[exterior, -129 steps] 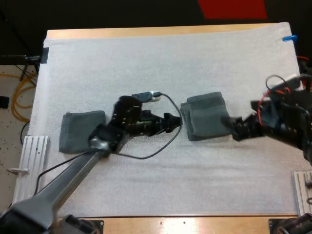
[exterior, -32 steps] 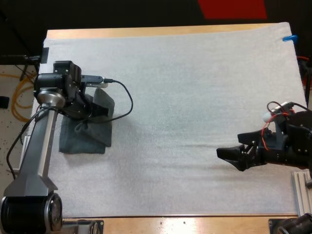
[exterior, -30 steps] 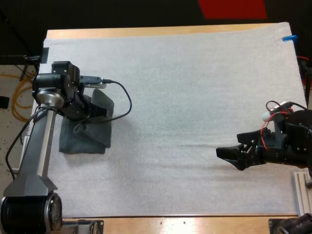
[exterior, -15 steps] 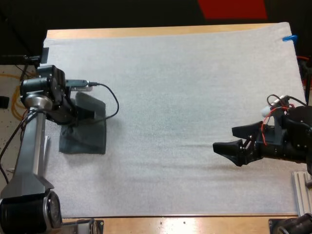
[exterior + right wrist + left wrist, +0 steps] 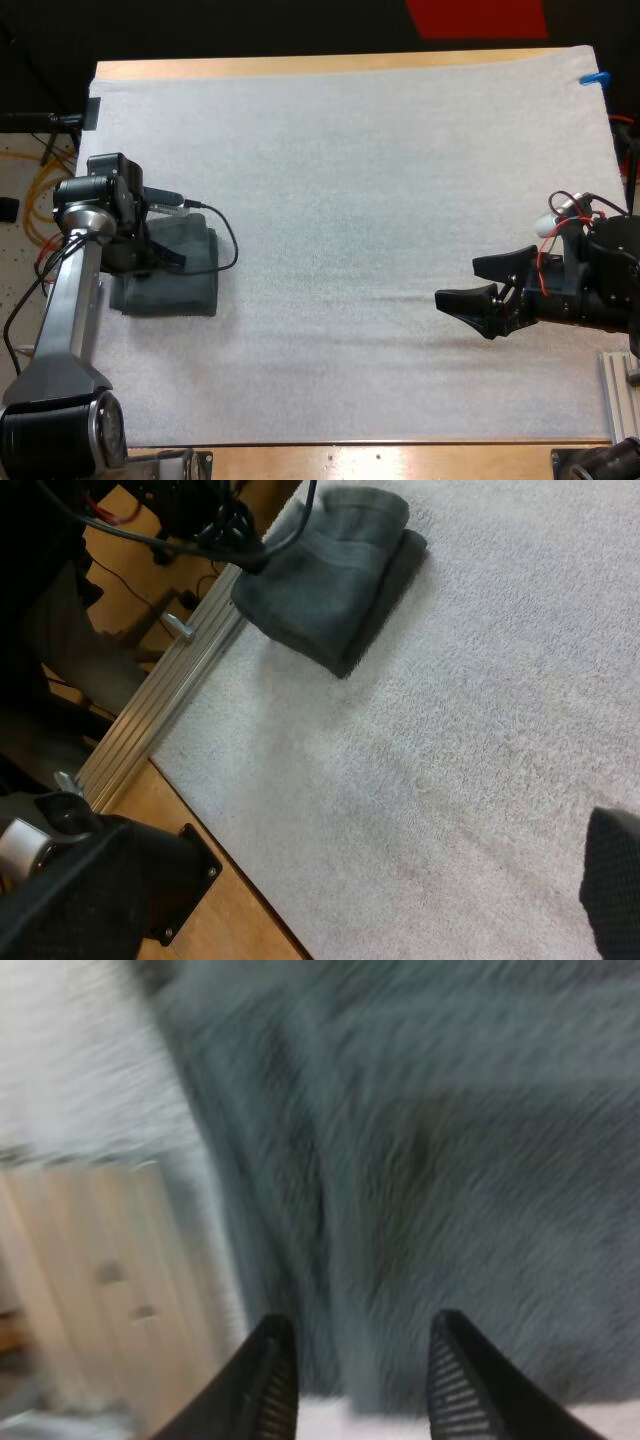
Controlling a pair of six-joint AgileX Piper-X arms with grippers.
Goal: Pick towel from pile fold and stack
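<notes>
1. We are hanging our left gripper (image 5: 168, 258) over the folded towel stack (image 5: 185, 290). The stack is lying at the left edge of the white mat (image 5: 350, 200), on our left arm's side.
2. In the left wrist view we are seeing that gripper's two black fingers (image 5: 270, 1380) standing apart with nothing pinched between them. The dark grey-green cloth is spreading out just past their tips. We cannot tell whether the tips are touching it.
3. We are keeping our right gripper (image 5: 458, 282) over bare mat on the right side, well apart from the stack. Its fingers are spreading wide and are gripping nothing.
4. In the right wrist view the stack is sitting as two folded layers, the upper one resting on the lower. The lower layer's dark edge is showing along one side.
5. In that view the stack is lying just beside a metal rail (image 5: 160, 705), which is running along the mat's edge. Our left arm is reaching in at the stack's left edge.
6. The wooden table (image 5: 300, 66) is showing as a strip beyond the mat's far side. The towels are sitting wholly on the mat, near its left border.
</notes>
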